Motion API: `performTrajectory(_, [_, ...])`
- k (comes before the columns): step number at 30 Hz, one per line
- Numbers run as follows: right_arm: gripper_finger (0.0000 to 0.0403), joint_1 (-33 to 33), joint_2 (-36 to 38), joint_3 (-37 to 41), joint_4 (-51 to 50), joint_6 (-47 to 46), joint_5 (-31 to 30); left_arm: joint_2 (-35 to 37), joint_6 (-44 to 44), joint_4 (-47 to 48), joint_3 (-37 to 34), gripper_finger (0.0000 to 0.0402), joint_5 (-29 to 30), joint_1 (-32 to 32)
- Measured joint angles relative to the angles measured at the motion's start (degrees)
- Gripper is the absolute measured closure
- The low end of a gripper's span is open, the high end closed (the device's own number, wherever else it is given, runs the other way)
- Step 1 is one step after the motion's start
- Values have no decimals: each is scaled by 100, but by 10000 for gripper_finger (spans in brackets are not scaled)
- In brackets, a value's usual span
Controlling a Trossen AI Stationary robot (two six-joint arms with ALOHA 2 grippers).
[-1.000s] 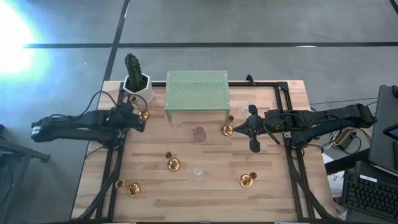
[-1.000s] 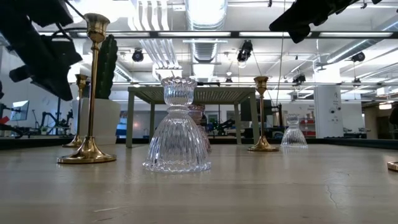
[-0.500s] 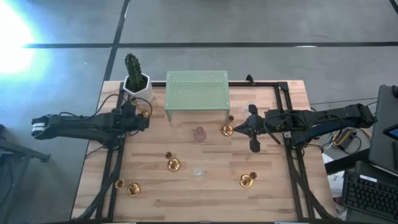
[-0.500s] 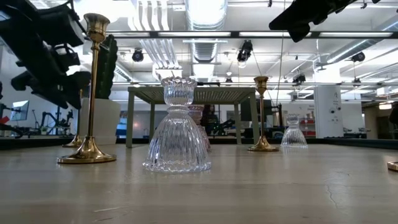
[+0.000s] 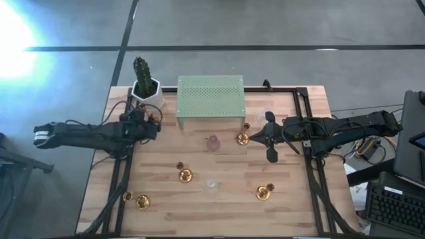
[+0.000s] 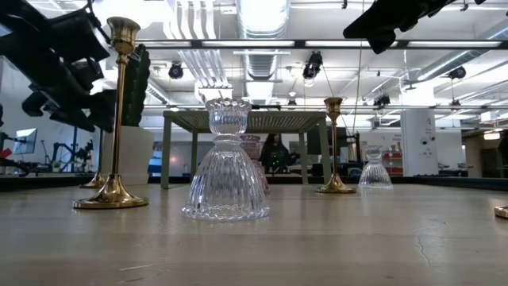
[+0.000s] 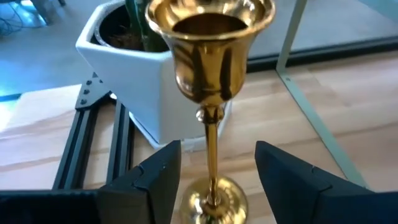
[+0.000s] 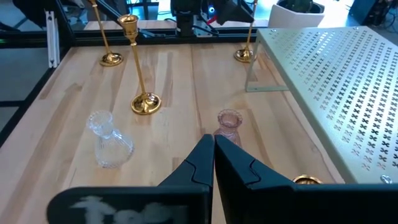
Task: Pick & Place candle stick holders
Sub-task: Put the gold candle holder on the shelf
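Five gold candle stick holders (image 5: 185,175) are standing upright across the tabletop (image 5: 292,206), one (image 7: 210,81) sitting between open fingers (image 7: 158,177); a clear glass holder (image 5: 212,184) and a pinkish one (image 5: 213,143) are standing mid-table.

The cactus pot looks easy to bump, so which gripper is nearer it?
Left. The left gripper is open just beside the cactus pot; the right gripper, shut, waits beyond the green stand.

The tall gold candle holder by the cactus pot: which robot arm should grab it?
Left. The left gripper is open with that gold candle holder standing between its fingers, beside the cactus pot. The right gripper is shut, far across the table.
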State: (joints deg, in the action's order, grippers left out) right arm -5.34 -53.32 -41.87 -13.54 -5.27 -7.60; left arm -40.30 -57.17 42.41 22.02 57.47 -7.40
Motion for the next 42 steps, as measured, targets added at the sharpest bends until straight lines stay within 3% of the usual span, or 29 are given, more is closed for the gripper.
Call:
performTrajectory(8, [394, 1, 0, 0, -1, 4, 0, 1, -209, -767, -597, 216, 568, -2])
performTrajectory(11, [394, 0, 0, 0, 0, 3, 0, 1, -277, -971, -803, 261, 680, -2])
performTrajectory(16, [394, 0, 0, 0, 0, -1, 0, 7, -11, -1349, -1022, 375, 754, -2])
performTrajectory(22, [394, 0, 0, 0, 0, -7, 0, 94, 391, -1571, -1013, 382, 605, -2])
performTrajectory(29, [394, 2, 0, 0, -9, -29, 2, 332, 1513, -1580, -176, 382, -113, 11])
performTrajectory(42, [394, 2, 0, 0, -256, -70, -2, 236, 3835, -1329, 2372, 382, -570, 48])
